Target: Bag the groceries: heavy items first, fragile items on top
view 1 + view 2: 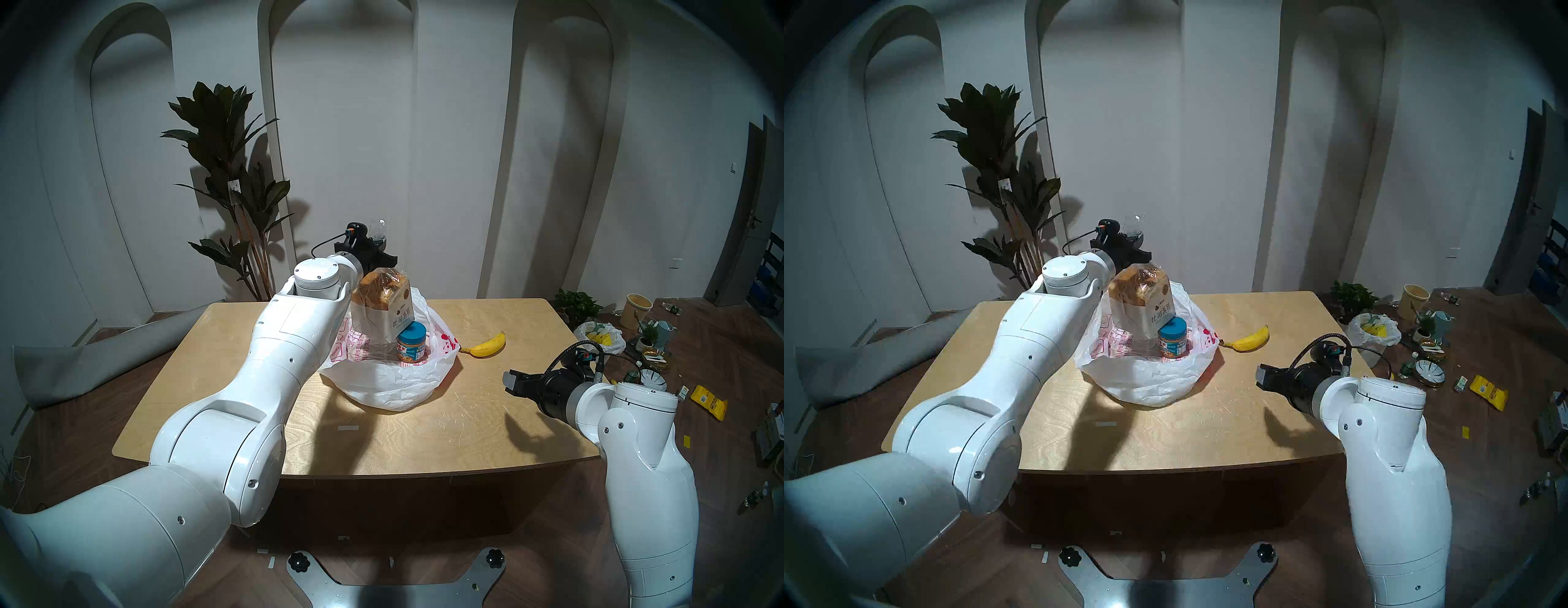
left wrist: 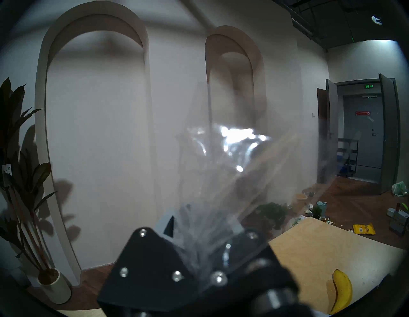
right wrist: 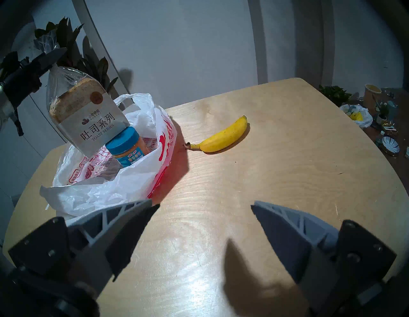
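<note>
loaf (image 1: 383, 306) hanging under left gripper (image 1: 384, 254), clamped on wrap | jar (image 1: 411, 342) in bag (image 1: 382, 382) | right gripper (image 3: 204, 205) wide, banana (image 3: 223, 138) ahead on counter (image 1: 424, 424)

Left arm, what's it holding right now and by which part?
The left tool holds the bread loaf by the gathered plastic top of its wrap, hanging over the bag. The right tool holds nothing.

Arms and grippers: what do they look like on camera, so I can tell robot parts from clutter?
Both arms are glossy white, rounded shells with small dark screw heads. Each wrist ends in a black body: the left gripper and the right gripper. The right's jaws are grey, pointed wedges with triangular ribbing. A black cable with an orange connector loops over each wrist.
</note>
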### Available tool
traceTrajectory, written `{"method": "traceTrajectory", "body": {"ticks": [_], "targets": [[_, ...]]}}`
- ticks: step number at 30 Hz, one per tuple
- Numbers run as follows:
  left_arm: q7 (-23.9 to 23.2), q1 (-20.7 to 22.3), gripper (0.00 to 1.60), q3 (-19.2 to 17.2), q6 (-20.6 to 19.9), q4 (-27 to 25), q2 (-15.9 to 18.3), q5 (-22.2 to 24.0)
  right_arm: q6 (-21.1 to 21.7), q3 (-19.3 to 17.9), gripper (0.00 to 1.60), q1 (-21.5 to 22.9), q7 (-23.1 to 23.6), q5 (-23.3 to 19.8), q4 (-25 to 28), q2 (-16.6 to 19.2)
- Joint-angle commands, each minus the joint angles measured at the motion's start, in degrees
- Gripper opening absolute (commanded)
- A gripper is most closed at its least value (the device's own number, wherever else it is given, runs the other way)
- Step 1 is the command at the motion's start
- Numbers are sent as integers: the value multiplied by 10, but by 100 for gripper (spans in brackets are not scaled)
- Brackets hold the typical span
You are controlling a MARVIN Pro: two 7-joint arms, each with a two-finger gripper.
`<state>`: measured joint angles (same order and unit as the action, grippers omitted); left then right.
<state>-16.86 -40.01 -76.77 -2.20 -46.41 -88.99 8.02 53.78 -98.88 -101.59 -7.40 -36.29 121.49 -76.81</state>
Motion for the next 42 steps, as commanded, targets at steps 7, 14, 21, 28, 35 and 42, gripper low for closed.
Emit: {"method": "traceTrajectory", "body": {"ticks": [7,14,21,28,35,42], "targets": [[-18,79,0,-7,36,57,-18,-8,-6,0,160,2,2,1,12,-2],[-26,105,0,-14,40,82,-15,-15,-5,0,160,2,4,2,11,-2],[-39,126,0,-19,46,112,-9,-24,-5,0,160,2,6,3,11,-3],[-54,148,0,-21,64,173,-5,-31,-6,0,160,2,7,5,12,-4],[-66,154,0,-28,90,218,-2,-32,-6,-1,160,2,8,6,12,-6],[-74,164,0,-32,100,231,0,-31,-6,-1,160,2,9,8,12,-7]]}}
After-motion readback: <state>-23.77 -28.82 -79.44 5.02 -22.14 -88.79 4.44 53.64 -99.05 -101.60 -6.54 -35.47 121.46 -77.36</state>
